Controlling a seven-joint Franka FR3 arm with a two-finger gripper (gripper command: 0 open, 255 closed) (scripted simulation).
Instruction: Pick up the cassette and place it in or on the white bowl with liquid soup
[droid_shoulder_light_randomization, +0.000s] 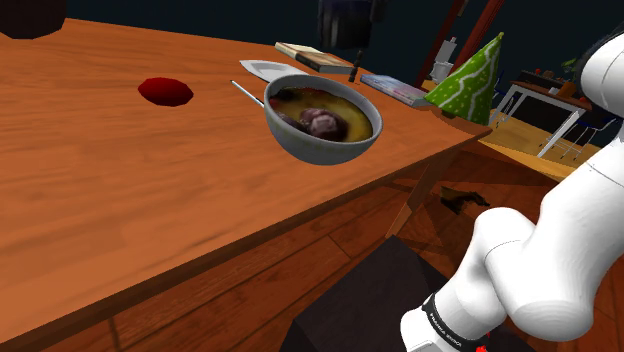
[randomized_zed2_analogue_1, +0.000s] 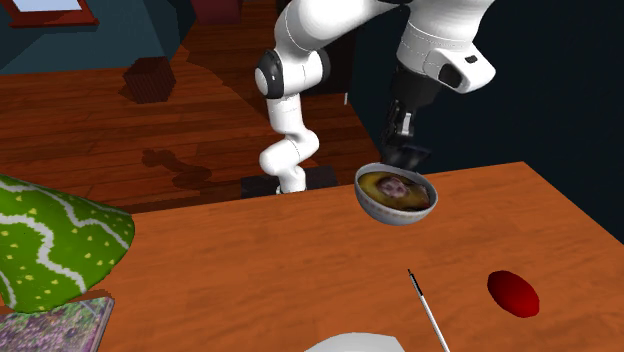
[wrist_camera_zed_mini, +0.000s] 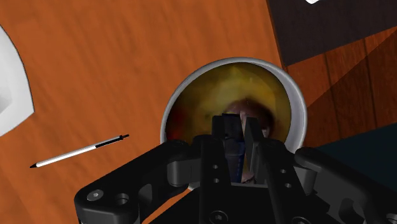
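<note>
Orange-brown wooden tabletop (wrist_camera_zed_mini: 127, 63) spreads beneath the black two-finger gripper (wrist_camera_zed_mini: 240, 125), whose fingers stand narrow, clasping a slim dark-blue cassette (wrist_camera_zed_mini: 236, 157). Directly below the gripper sits a round grey bowl of yellow soup (wrist_camera_zed_mini: 289, 95). Farther off to one side lies a thin white pen (wrist_camera_zed_mini: 76, 153).

I am counting one table (droid_shoulder_light_randomization: 100, 210) and, on it, one grey bowl of soup (droid_shoulder_light_randomization: 310, 148) at the shoulder view's centre. I am also counting one cassette (wrist_camera_zed_mini: 236, 162), one pen (wrist_camera_zed_mini: 79, 151), one white plate (droid_shoulder_light_randomization: 262, 69), one red blob (droid_shoulder_light_randomization: 165, 91) at upper left, one green cone (droid_shoulder_light_randomization: 470, 80) at upper right, and two books along the top: a tan book (droid_shoulder_light_randomization: 305, 52) and a purplish book (droid_shoulder_light_randomization: 396, 90).
</note>
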